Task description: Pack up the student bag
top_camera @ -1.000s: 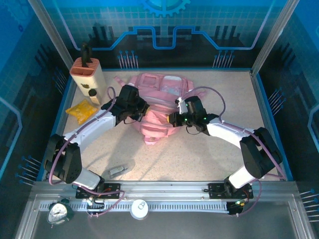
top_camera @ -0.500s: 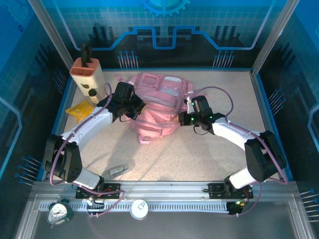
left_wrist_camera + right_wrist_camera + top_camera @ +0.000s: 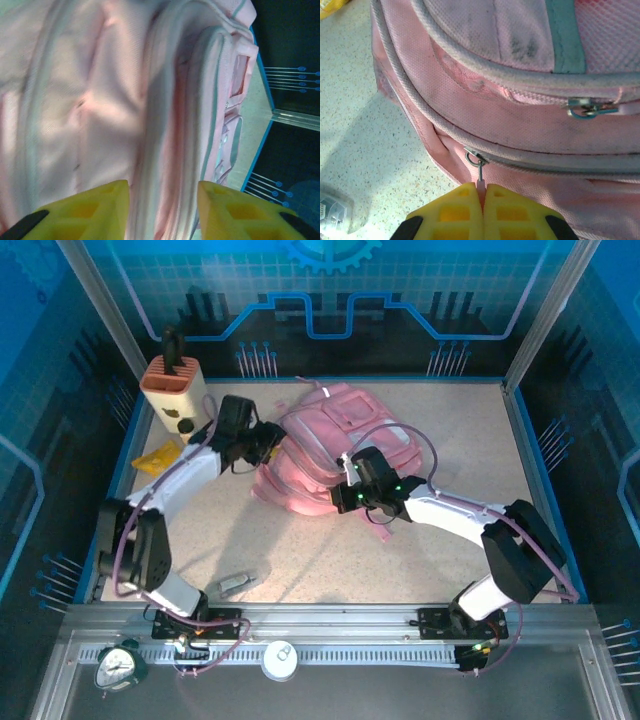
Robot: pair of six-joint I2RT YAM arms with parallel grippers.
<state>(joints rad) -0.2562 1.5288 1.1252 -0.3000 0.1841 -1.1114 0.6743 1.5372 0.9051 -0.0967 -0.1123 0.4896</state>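
The student bag (image 3: 320,430) is pink, with pale grey piping, a teal strip and dark smudges. Its zip pull (image 3: 476,161) is silver. The left tool (image 3: 164,187) and the right tool (image 3: 483,187) both have yellow fingers with black backs. The table (image 3: 300,550) is beige with dark speckles. A packet (image 3: 157,457) is yellow.

Large soft pink fabric backpack (image 3: 325,445) | pale piping, metal zip pulls | lying slumped, askew | far-centre of table (image 3: 455,415)

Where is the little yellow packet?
In the top view, the small yellow packet lies on the far left, just in front of the tan holder box.
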